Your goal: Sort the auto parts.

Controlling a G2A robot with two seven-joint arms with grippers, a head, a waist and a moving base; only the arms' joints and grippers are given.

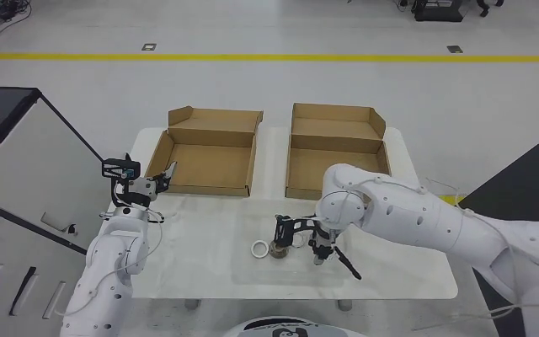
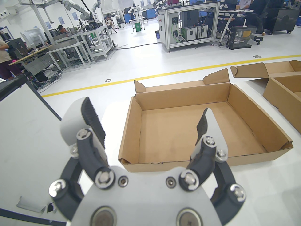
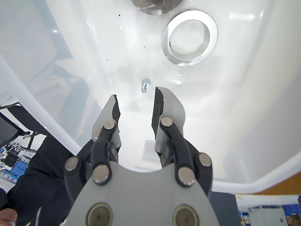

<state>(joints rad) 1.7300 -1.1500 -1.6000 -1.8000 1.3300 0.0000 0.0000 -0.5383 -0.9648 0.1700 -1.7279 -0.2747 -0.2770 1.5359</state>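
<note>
White arms (image 1: 404,215), silver plates (image 2: 141,201), black ribbed jaws

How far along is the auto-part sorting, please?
Done: nothing; the left cardboard box and right cardboard box look empty. In hand: the open right gripper hovers close to a small bolt in the white tray. Remaining: bolt, two metal rings and flange.

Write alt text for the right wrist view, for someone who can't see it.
The open right gripper hangs over a white tray, with a small bolt lying just ahead of it. Beyond the bolt lie a silver ring and, beside it, a larger grey metal flange with holes.
</note>
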